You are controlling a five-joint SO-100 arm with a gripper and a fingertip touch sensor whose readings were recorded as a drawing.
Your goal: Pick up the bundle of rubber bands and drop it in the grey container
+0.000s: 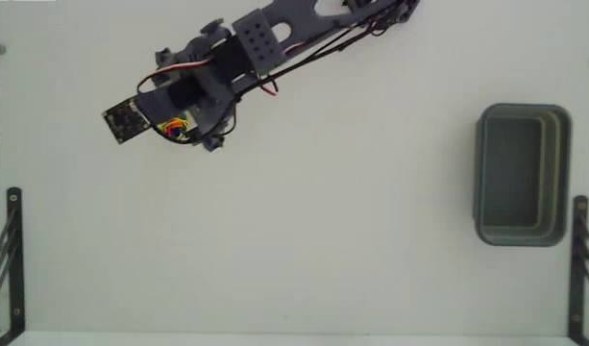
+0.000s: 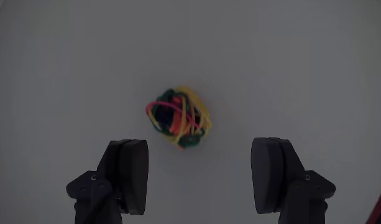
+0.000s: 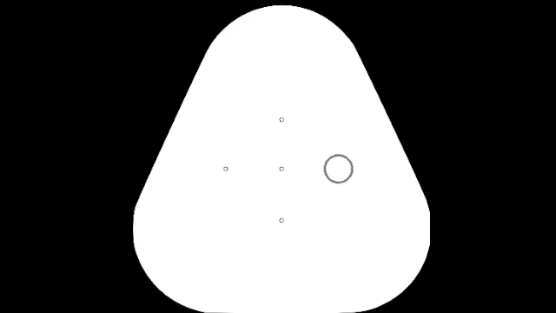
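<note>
White table [image 1: 304, 240] fills the fixed view, plain and matte; black metal brackets stand at its lower left [image 1: 8, 255] and lower right [image 1: 580, 259] edges; arm [image 1: 275, 43] comes in from the top edge, right of centre, and slants down to the left, dark grey printed parts with black and red cables along it; a small circuit board [image 1: 124, 120] sits at its lower-left tip; grey container [image 1: 522, 174] lies at the far right of the fixed view, long side running up-down, nothing visible inside it, well apart from the arm; gripper [image 2: 199, 171] in the wrist view has both dark fingers [image 2: 131, 174] entering from the bottom edge, spread wide, holding nothing; bundle of rubber bands [image 2: 178, 117] lies on the table just beyond the fingertips, roughly on the line between them, slightly nearer the left finger in that view, touching neither; yellow, red, green and dark loops tangled into a roundish clump; in the fixed view the same clump [image 1: 175, 127] peeks out under the gripper head in the upper left, partly covered by it; height of fingers above the table cannot be told.
</note>
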